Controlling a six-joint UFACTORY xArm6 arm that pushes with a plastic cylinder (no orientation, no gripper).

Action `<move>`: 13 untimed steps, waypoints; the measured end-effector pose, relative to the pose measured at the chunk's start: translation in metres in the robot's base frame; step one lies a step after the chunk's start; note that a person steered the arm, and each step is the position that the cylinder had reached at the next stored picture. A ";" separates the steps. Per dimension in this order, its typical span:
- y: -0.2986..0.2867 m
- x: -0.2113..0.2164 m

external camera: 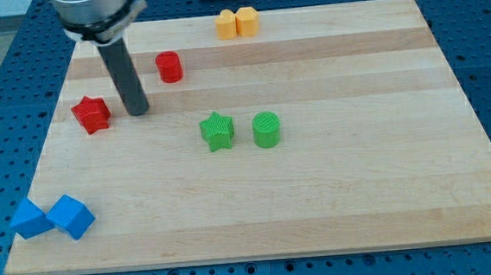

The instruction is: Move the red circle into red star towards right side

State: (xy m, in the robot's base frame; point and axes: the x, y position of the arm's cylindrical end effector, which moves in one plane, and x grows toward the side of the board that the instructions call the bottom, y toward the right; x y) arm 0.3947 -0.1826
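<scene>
The red circle [169, 66] is a short red cylinder standing near the view's top left on the wooden board [362, 190]. The red star [91, 114] lies lower and to the left of it, near the board's left edge. My tip [138, 111] rests on the board between them, just right of the red star and below-left of the red circle, touching neither. The dark rod rises from it toward the view's top left.
A green star [217, 131] and a green cylinder [267, 129] sit side by side mid-board. Two orange-yellow blocks [236, 23] stand together at the top edge. Two blue blocks [52, 218] lie at the bottom left corner.
</scene>
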 end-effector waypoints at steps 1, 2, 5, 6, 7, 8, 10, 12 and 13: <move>-0.028 -0.009; -0.053 -0.011; 0.124 -0.043; 0.134 -0.101; 0.122 -0.130; 0.076 -0.121; 0.051 -0.058; 0.033 -0.074; 0.019 -0.051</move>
State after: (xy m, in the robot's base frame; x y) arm 0.3439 -0.1639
